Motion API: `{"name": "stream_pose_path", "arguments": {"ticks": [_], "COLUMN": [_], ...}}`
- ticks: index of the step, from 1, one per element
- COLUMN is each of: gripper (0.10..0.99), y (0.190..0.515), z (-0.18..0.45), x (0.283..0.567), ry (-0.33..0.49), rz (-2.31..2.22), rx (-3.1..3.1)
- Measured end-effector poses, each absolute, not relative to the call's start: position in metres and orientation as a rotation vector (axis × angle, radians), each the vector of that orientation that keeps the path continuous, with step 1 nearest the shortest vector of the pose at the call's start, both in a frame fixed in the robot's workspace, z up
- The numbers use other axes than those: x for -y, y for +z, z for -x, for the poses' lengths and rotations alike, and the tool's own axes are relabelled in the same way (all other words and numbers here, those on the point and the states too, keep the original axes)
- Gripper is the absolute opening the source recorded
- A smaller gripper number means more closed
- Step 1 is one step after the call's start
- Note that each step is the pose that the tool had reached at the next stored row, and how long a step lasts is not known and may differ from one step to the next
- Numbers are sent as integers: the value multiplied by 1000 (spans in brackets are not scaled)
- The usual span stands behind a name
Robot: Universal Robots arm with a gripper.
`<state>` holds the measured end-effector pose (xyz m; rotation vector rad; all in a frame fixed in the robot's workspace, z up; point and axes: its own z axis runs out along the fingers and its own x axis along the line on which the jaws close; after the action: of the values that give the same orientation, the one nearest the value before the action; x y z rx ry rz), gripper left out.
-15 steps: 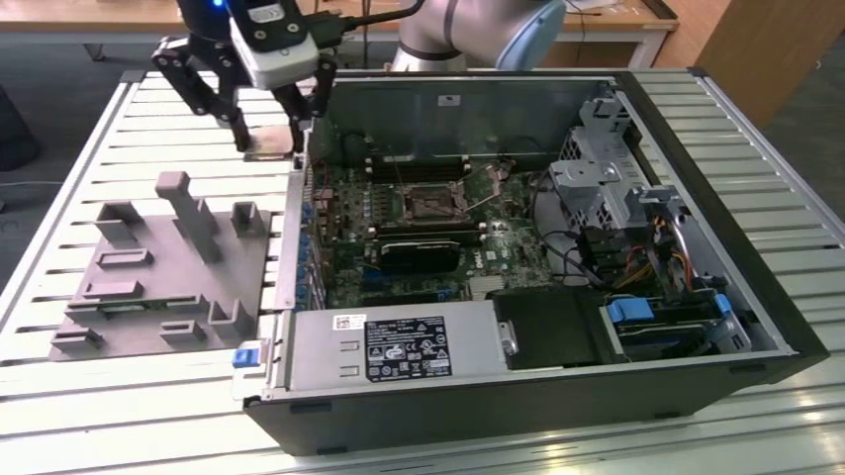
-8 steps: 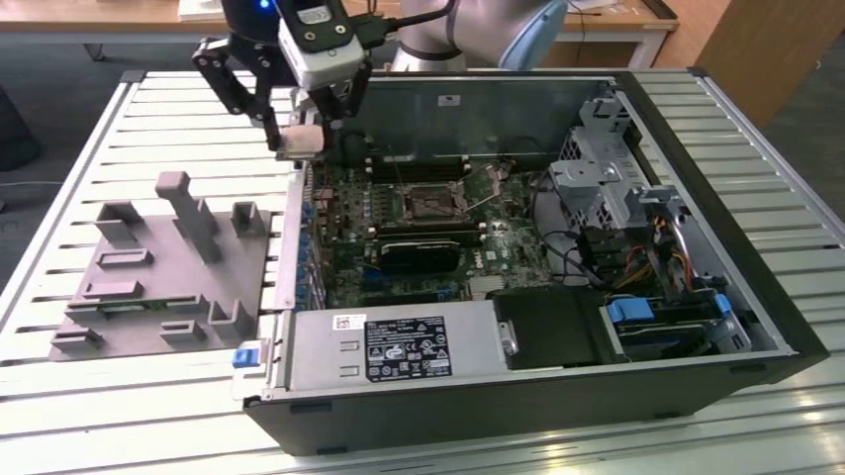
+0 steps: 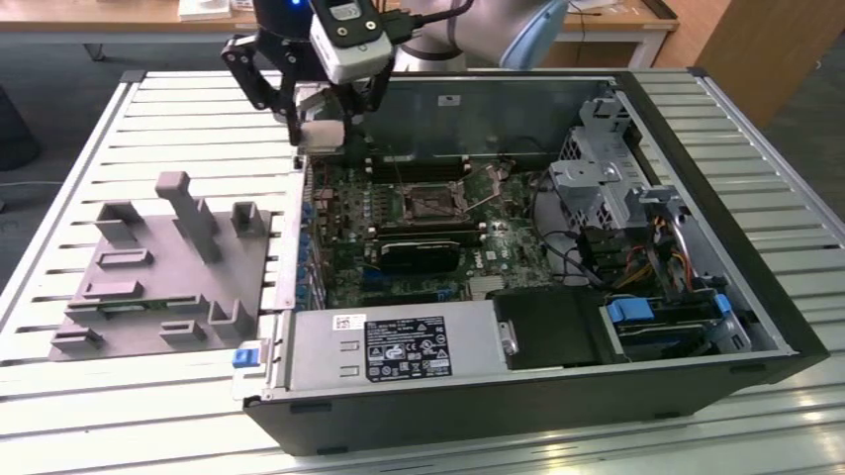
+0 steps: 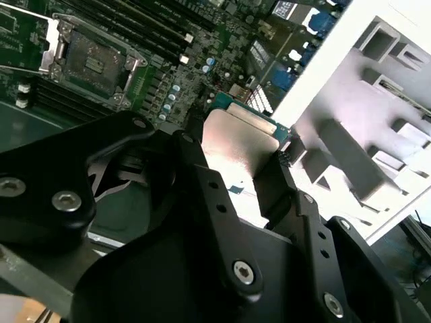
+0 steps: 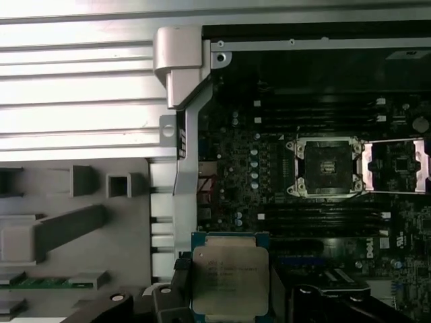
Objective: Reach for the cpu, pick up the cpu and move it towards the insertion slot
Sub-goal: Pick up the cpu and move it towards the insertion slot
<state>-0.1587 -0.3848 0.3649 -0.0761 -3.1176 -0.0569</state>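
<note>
The chip (image 5: 230,279) has a silvery-grey metal top on a green board edged in blue-green. The gripper (image 4: 232,178) is matt black with bright silver screws. The socket (image 5: 324,167) has a shiny silver frame and a dark centre, on a green circuit board (image 3: 354,223) speckled with small pale blue parts. The plastic tray (image 3: 152,272) is plain grey. The slatted table (image 3: 106,148) is pale silver-white in even stripes.

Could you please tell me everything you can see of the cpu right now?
The cpu is a small flat square chip with a silvery metal top on a green board edge. It is lifted, gripped at opposite edges by the black claw, over the case's edge, apart from the open insertion slot.
</note>
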Motion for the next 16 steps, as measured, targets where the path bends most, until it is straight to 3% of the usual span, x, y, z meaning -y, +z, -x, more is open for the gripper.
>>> {"name": "stream_pose_path", "arguments": {"ticks": [16], "gripper": [545], "y": [361], "z": [102], "x": [375], "ry": [-57], "rz": [76], "rx": [3118]}}
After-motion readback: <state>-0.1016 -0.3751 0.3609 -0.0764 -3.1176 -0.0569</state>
